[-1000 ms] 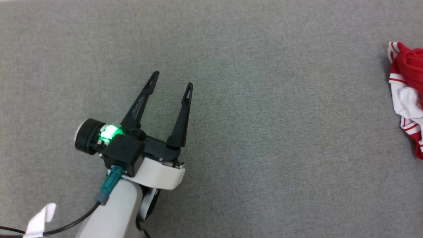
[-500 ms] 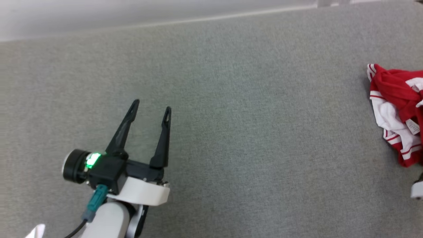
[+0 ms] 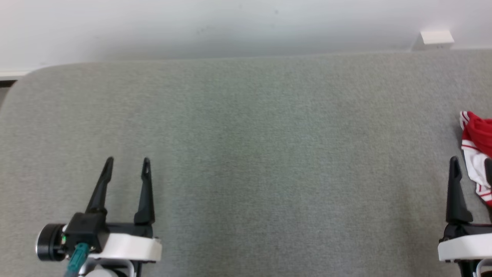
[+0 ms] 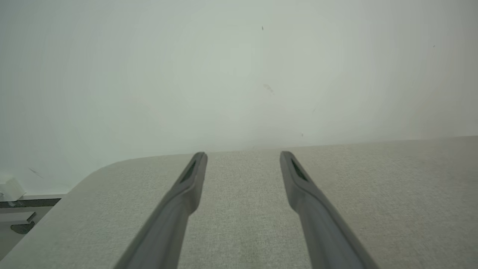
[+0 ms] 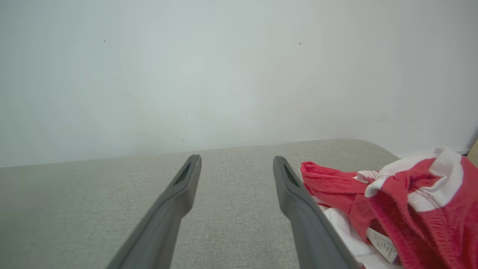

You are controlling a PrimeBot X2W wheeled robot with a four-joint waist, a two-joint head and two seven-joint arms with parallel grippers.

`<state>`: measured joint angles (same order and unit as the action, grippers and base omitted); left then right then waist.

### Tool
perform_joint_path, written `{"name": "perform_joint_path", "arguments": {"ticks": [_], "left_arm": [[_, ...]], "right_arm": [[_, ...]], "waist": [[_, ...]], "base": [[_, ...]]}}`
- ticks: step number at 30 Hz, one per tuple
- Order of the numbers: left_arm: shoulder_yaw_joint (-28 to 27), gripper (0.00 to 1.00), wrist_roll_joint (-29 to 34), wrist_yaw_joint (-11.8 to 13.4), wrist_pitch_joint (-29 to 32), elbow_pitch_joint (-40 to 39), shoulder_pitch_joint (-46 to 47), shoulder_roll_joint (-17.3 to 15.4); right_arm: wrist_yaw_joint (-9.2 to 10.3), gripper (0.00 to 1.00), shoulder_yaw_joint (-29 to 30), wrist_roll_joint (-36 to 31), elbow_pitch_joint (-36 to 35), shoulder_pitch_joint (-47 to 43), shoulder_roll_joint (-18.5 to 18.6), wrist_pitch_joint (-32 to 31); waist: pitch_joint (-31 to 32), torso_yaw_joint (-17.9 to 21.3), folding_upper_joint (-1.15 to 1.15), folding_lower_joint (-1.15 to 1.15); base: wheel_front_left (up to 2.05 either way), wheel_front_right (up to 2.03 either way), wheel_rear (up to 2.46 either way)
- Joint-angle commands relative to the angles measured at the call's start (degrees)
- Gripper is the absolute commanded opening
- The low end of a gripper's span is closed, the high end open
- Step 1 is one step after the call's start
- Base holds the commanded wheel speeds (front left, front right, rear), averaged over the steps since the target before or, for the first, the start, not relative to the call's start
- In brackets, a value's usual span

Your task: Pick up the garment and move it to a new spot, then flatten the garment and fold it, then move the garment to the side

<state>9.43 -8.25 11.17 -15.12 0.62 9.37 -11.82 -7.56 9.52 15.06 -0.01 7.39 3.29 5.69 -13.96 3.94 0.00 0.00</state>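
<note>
**A:** What differs from a second ago?

**B:** The whole head view has shifted, so the camera has moved. The pale wall (image 3: pixel 230 27) and the far edge of the grey padded surface (image 3: pixel 246 154) now show, and the right gripper (image 5: pixel 237 159) has come into the lower right corner. The left gripper (image 3: pixel 127 160) sits lower left, its fingers pointing straighter up than before.

**A:** And the jaws?

**B:** Both pairs stand apart with nothing between them.

**A:** Where is the garment (image 3: pixel 476 130)?

**B:** Crumpled, red and white, at the right edge of the surface as before. It lies just beside the right gripper's outer finger; whether they touch, I cannot tell.

**A:** Edges and room?

**B:** The far edge runs along the wall, rounding off at the far left corner (image 3: pixel 23 77). A small white block (image 3: pixel 436 37) sits at the far right. Bare grey surface stretches between the two grippers.
</note>
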Motion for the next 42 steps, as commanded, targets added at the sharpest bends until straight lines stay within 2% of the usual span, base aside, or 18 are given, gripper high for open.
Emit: {"name": "perform_joint_path", "arguments": {"ticks": [1,8,24,42], "left_arm": [[-0.4,1.00,-0.4,0.1,0.0,-0.1,-1.3,-0.3],[-0.2,1.00,-0.7,-0.2,0.0,0.3,-5.6,-0.3],[1.2,1.00,-2.0,-1.8,0.2,4.2,-8.8,-1.0],[1.4,1.00,-3.1,-1.9,0.6,6.5,-7.7,-1.6]], "right_arm": [[0.17,1.00,-0.2,-0.6,-1.0,-1.4,-0.1,-0.6],[0.17,1.00,-1.5,-0.9,-4.7,-6.0,-0.4,-4.1],[0.17,1.00,-6.0,0.0,-10.1,-14.7,-0.4,-7.4],[0.17,1.00,-7.2,-0.3,-11.9,-16.5,-0.4,-8.4]], "waist": [[1.7,-1.7,0.00,0.00],[5.2,-3.2,0.00,0.00],[11.7,-1.9,0.00,0.00],[12.2,-1.7,0.00,0.00]], "base": [[0.00,0.00,0.00],[0.00,0.00,0.00],[0.00,0.00,0.00],[0.00,0.00,0.00]]}}
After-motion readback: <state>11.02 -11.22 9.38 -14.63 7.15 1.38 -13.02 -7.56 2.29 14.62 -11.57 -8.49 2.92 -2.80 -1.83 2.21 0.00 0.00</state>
